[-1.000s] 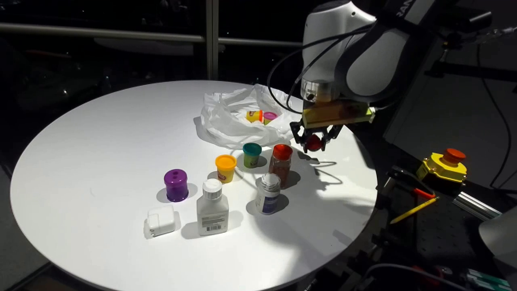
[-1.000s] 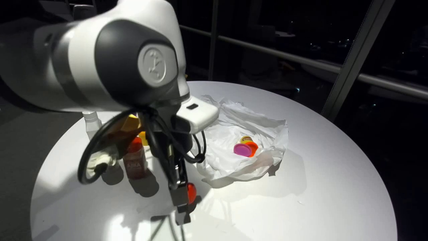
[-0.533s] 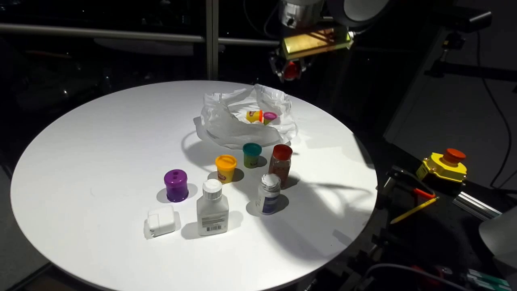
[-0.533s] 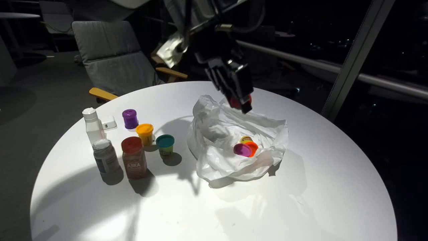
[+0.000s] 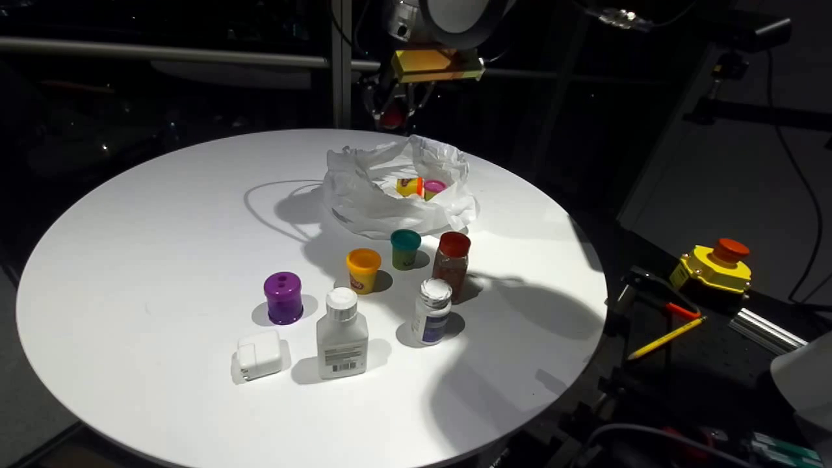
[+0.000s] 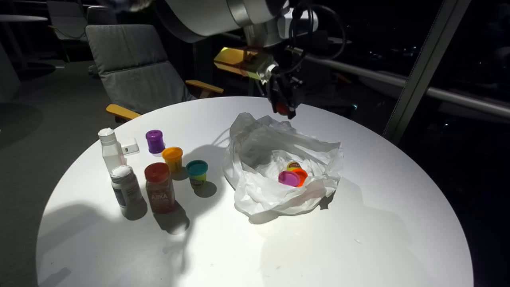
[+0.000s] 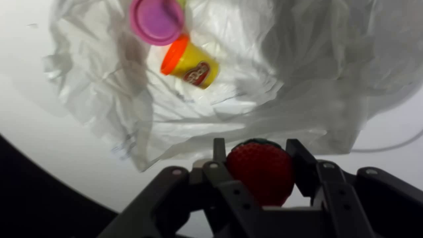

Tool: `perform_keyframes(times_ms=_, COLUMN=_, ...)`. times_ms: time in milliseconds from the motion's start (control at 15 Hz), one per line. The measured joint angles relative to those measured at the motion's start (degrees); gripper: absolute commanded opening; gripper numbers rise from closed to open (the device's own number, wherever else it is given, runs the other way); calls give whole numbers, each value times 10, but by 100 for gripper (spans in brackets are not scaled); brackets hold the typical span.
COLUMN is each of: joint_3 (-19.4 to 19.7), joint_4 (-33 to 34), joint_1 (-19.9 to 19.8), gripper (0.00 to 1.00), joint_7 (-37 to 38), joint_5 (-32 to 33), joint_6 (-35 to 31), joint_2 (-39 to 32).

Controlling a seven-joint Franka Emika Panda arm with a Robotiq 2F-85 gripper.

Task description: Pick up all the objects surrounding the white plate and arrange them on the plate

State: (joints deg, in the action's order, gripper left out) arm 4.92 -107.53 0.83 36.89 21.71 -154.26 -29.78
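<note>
Red berry-like object (image 7: 260, 172): pinched between the fingers (image 7: 219, 149), hanging higher than the white plate (image 6: 255, 189) (whose middle appears off sideways).

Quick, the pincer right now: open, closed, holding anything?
Pincer: closed on a red strawberry-like object, gripped between its two fingers.

In both exterior views the round white surface (image 5: 162, 214) shone against near-black surroundings, with broad soft shadows reaching its edge. In an exterior view the tall white bottle (image 5: 342, 335) threw shadows to both sides. The wrist view was slightly blurred, grey shade crossing the crinkled white plastic (image 7: 238, 72).
</note>
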Motion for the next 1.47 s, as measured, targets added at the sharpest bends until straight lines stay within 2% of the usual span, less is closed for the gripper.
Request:
perform_keyframes(times_ms=67, joint_3=-31, joint_4=19, joint_1=-21, gripper=24, joint_7=-43, joint_5=-27, joint_6=14, joint_2=-21)
perform_keyframes(times_ms=133, joint_3=-45, joint_4=37, joint_1=-28, gripper=24, joint_7=-83, joint_5=-56, joint_6=31, joint_2=-39)
perform_keyframes(times_ms=333, joint_3=-44, joint_4=90, joint_1=-24, gripper=24, joint_7=-169, joint_5=-109, joint_6=85, joint_2=-81)
perform_keyframes(times_ms=400, joint_3=-39, joint_4=106, joint_1=-22, gripper=74, joint_7=-181, joint_5=-113, joint_6=100, joint_2=-93)
perform_keyframes(times_ms=467, joint_3=-34, joint_4=120, joint_1=-20, gripper=75, joint_7=-191, joint_5=-114, joint_6=114, joint_2=-104)
perform_keyframes(times_ms=667, joint_3=-22, joint_4=144, joint_1=-16, gripper=97, joint_7=-208, joint_5=-115, joint_6=133, joint_2=-123)
perform_keyframes(times_ms=867, joint_3=4, joint_4=145, joint_1=8, gripper=100, joint_7=-208, joint_5=-107, joint_6=132, joint_2=-110)
perform_keyframes(times_ms=1067, joint_3=30, joint_4=111, joint_1=55, gripper=100, joint_7=-181, joint_5=-87, joint_6=134, joint_2=-48)
perform_keyframes(times_ms=1467, joint_3=22, joint_4=-15, joint_1=147, gripper=100, joint_7=-54, joint_5=-60, joint_6=145, joint_2=88)
